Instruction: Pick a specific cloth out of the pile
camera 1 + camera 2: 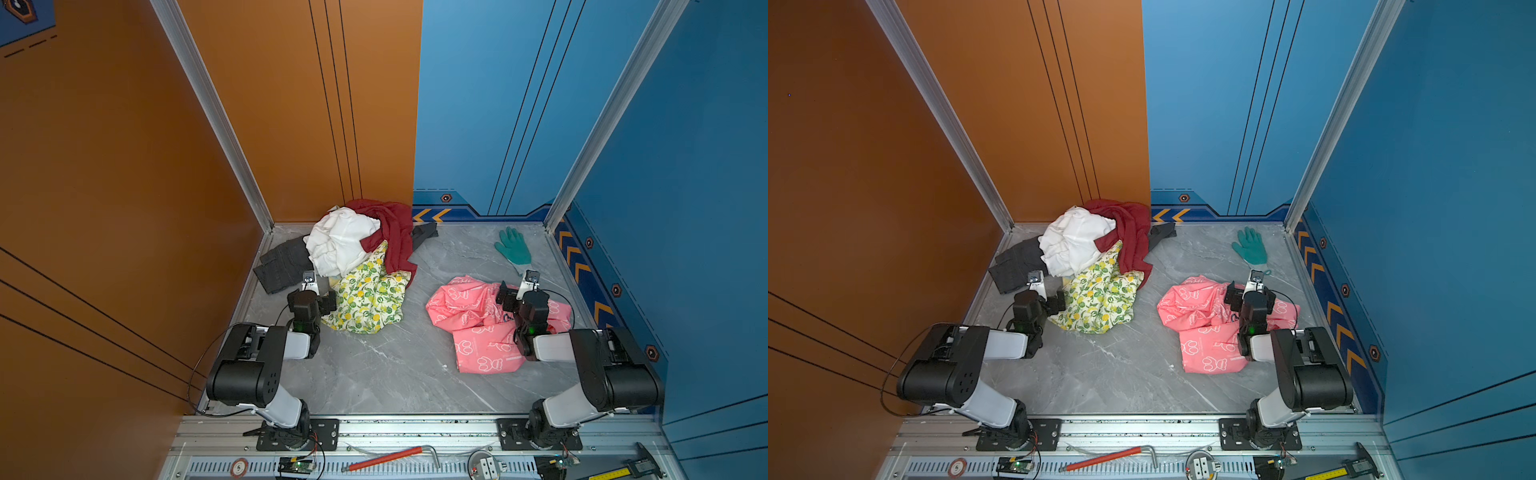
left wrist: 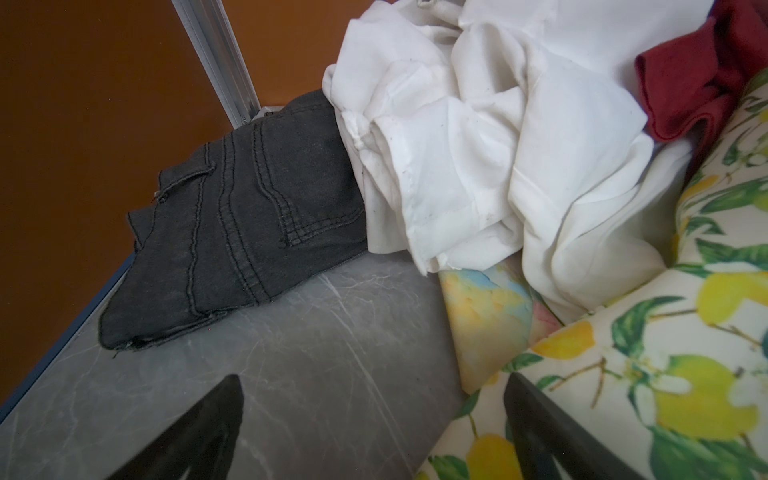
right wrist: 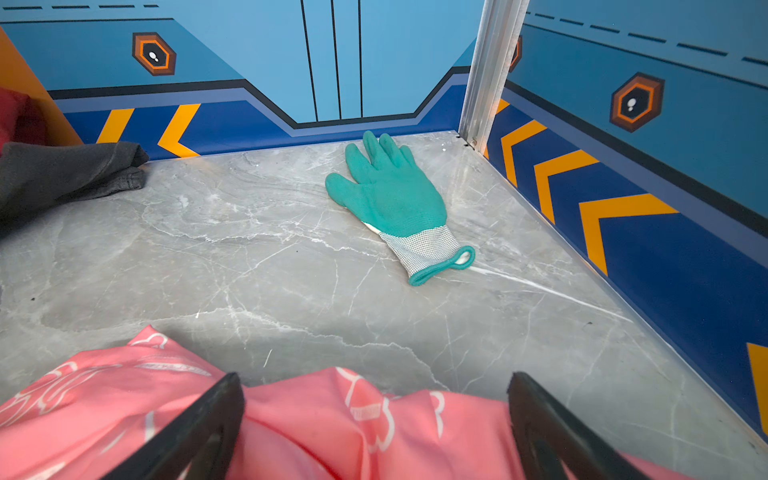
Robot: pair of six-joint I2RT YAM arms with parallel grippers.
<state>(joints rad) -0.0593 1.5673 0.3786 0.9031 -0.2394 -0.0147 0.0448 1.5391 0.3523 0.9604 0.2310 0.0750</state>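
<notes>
The cloth (image 1: 469, 320) (image 1: 1202, 332), coral-pink with white outline shapes, lies crumpled on the grey floor at the right, apart from the pile. My right gripper (image 1: 521, 296) (image 1: 1250, 295) (image 3: 374, 376) hangs open over the cloth's far edge. Pink fabric (image 3: 332, 432) lies below and between its fingers, ungripped. The pile (image 1: 353, 257) (image 1: 1088, 253) sits at the back left: white (image 2: 498, 145), dark red, lemon-print (image 2: 665, 374) and dark grey (image 2: 241, 224) pieces. My left gripper (image 1: 312, 296) (image 1: 1038, 297) (image 2: 374, 376) is open at the lemon-print piece's left edge and holds nothing.
A teal glove (image 1: 513, 245) (image 3: 390, 195) lies near the back right corner. A dark grey piece (image 1: 424, 232) sticks out of the pile along the back wall. Walls close in the back and both sides. A red-handled tool (image 1: 386, 457) rests on the front rail.
</notes>
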